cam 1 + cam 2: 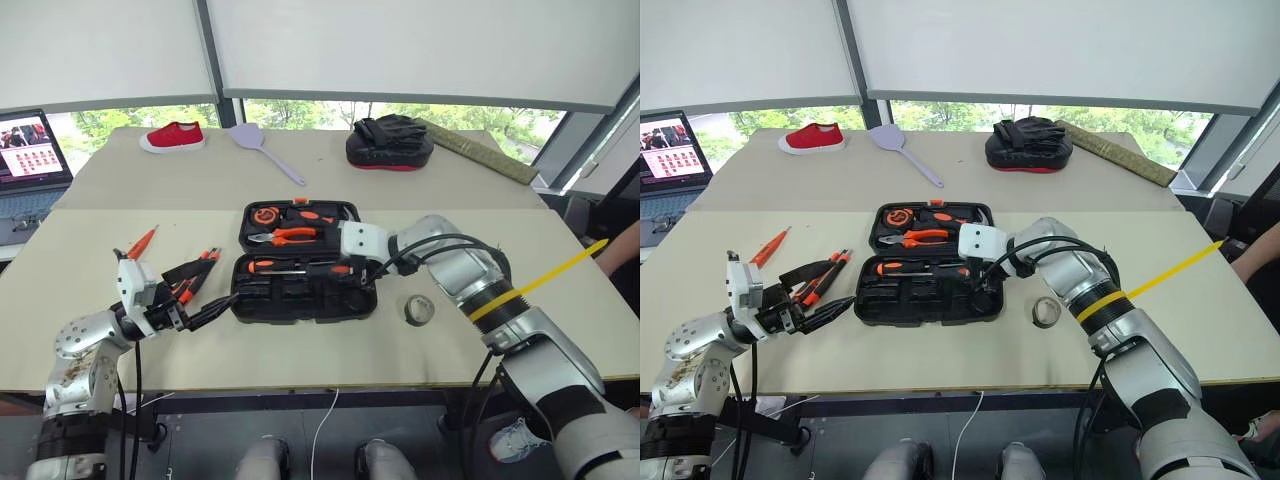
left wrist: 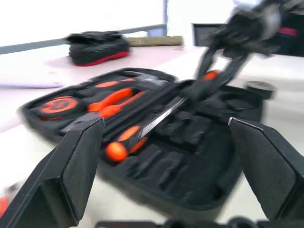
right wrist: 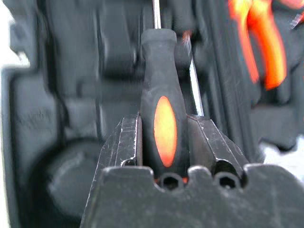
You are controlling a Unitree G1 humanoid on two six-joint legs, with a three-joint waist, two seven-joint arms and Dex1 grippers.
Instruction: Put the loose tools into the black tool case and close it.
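Observation:
The black tool case lies open mid-table, with orange pliers and a tape measure in its far half. My right gripper hangs over the near half, shut on a black screwdriver with an orange oval. A second screwdriver lies in the case beside it. My left gripper stands wide open just left of the case. Behind its fingers lie orange-and-black tools, partly hidden. The orange tester pen lies further left. The dark tape roll sits right of the case.
At the table's far side lie a red shoe, a lilac spatula, a black-and-red mitt and a rolled mat. A laptop stands at far left. A person's arm shows at the right edge.

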